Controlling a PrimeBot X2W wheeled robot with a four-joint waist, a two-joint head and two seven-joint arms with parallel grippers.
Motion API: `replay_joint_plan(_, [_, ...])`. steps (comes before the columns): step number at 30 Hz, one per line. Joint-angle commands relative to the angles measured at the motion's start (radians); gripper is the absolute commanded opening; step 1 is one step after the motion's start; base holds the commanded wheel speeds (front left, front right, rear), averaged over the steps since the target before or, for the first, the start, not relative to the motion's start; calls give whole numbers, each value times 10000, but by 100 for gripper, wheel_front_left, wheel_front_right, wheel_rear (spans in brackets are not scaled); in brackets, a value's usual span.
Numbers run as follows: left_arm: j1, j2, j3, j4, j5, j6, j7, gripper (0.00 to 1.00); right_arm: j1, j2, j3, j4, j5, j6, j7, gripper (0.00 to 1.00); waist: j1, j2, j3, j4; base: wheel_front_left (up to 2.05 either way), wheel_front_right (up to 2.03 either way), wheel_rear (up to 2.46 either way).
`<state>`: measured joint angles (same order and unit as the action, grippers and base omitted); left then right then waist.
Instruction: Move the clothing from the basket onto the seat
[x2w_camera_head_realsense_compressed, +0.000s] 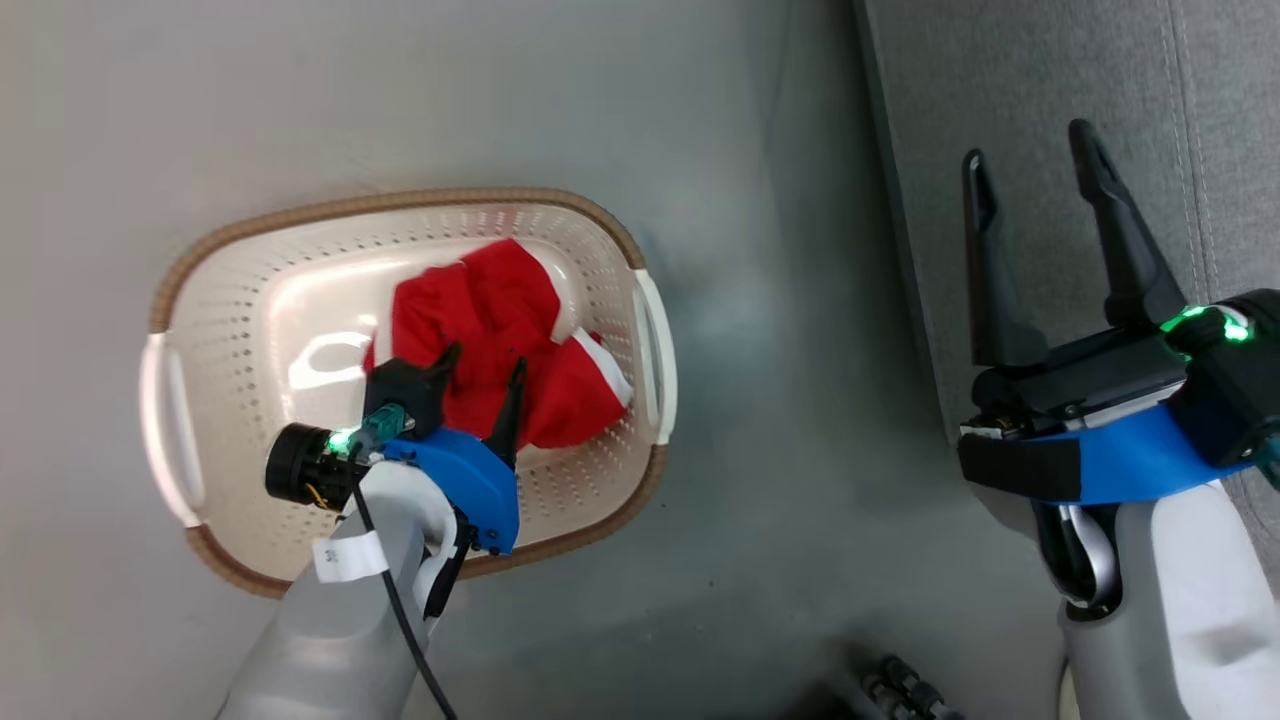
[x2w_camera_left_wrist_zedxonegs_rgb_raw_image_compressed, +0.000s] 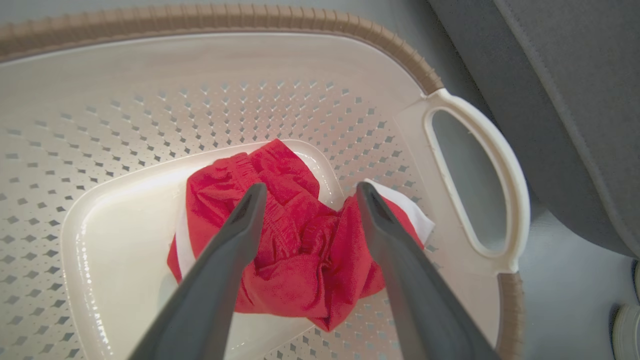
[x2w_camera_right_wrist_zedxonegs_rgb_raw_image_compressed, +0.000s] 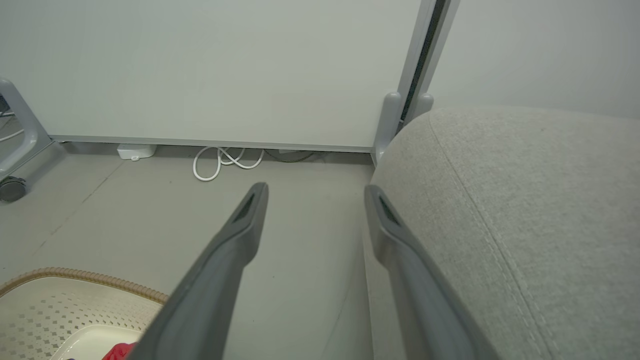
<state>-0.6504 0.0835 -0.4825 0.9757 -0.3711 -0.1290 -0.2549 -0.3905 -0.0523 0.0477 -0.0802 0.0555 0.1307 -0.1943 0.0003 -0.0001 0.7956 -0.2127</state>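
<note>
In the head view you see the basket (x2w_camera_head_realsense_compressed: 250, 300) standing on the grey floor (x2w_camera_head_realsense_compressed: 780, 420), with the clothing (x2w_camera_head_realsense_compressed: 500, 310) lying crumpled on its bottom, nearer to the handle that faces the seat (x2w_camera_head_realsense_compressed: 1050, 80). The left gripper (x2w_camera_head_realsense_compressed: 485, 358) reaches down inside the basket over the red heap. The right gripper (x2w_camera_head_realsense_compressed: 1030, 145) hangs over the edge of the seat, well apart from the basket. The left wrist view gives you a closer look: the white trim (x2w_camera_left_wrist_zedxonegs_rgb_raw_image_compressed: 407, 210) at the edge of the cloth, and the two fingertips (x2w_camera_left_wrist_zedxonegs_rgb_raw_image_compressed: 252, 200) standing on each side of the top folds. The right wrist view adds the room: a pale wall panel (x2w_camera_right_wrist_zedxonegs_rgb_raw_image_compressed: 225, 65), a white cable (x2w_camera_right_wrist_zedxonegs_rgb_raw_image_compressed: 225, 160) coiled on the floor at its foot, a small caster wheel (x2w_camera_right_wrist_zedxonegs_rgb_raw_image_compressed: 10, 189) at the far left, and the seam (x2w_camera_right_wrist_zedxonegs_rgb_raw_image_compressed: 490, 235) running along the seat. It also catches a corner of the basket with a bit of red at its bottom edge. The jaws of the left gripper stand wide apart; the cloth lies between and below the fingers, nothing is pinched, and I cannot tell if the tips touch the fabric. The jaws of the right gripper are also spread wide and hold nothing.
</note>
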Motion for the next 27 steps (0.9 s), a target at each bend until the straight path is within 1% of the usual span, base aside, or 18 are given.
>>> replay_joint_plan(1, [-337, 48, -156, 209, -65, -19, 80, 100, -208, 28, 74, 91, 118, 1, -103, 100, -3, 1, 599, -460, 0, 0, 0])
replay_joint_plan(7, [-938, 403, -958, 1121, -215, -19, 301, 100, -373, 28, 389, 463, 452, 1, -409, 100, -3, 1, 1113, -735, 0, 0, 0])
replay_joint_plan(10, [-1116, 524, -1248, 1364, -398, -19, 418, 100, -442, 26, 531, 576, 551, 1, -511, 100, -3, 1, 1285, -846, 0, 0, 0])
replay_joint_plan(19, [-1144, 771, -2530, 1081, -1510, -19, 1040, 100, -577, 27, 799, 844, 826, 1, -669, 100, -3, 1, 1556, -1044, 0, 0, 0])
replay_joint_plan(22, [-1240, 899, -2866, 978, -1824, -20, 982, 100, -618, 25, 852, 903, 857, 1, -701, 100, -3, 1, 1597, -1043, 0, 0, 0])
replay_joint_plan(24, [-1328, 1038, -2937, 1176, -1903, -20, 867, 100, -615, 25, 853, 931, 861, 1, -712, 100, -3, 1, 1608, -1018, 0, 0, 0])
replay_joint_plan(25, [-1375, 1090, -2972, 1366, -1831, 11, 855, 100, -632, 27, 866, 940, 870, 1, -717, 100, -3, 1, 1613, -1013, 0, 0, 0])
replay_joint_plan(27, [-1479, 1071, -3110, 1725, -1682, 220, 881, 100, -658, 27, 902, 943, 877, 1, -725, 100, -3, 1, 1622, -1015, 0, 0, 0])
